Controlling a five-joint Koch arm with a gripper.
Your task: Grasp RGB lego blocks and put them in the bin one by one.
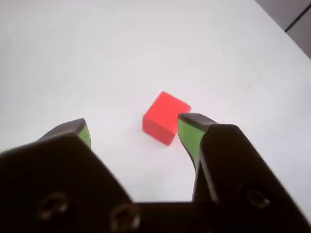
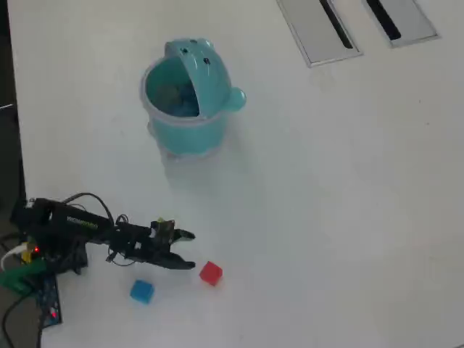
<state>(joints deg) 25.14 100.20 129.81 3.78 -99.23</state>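
A red block (image 1: 165, 118) (image 2: 211, 272) lies on the white table just ahead of my gripper (image 1: 133, 126) (image 2: 190, 250). The jaws stand open, with green pads (image 1: 189, 136); the block sits near the right-hand tip in the wrist view, outside the gap and untouched. In the overhead view a blue block (image 2: 142, 291) rests below the arm, near the table's lower left. The teal bin (image 2: 187, 98) stands far off at the upper left. Inside it something faint shows, too unclear to name. The yellow-green block is out of view.
Two grey slotted panels (image 2: 319, 29) (image 2: 399, 18) are set into the table at the top right of the overhead view. The arm's base and cables (image 2: 36, 246) sit at the left edge.
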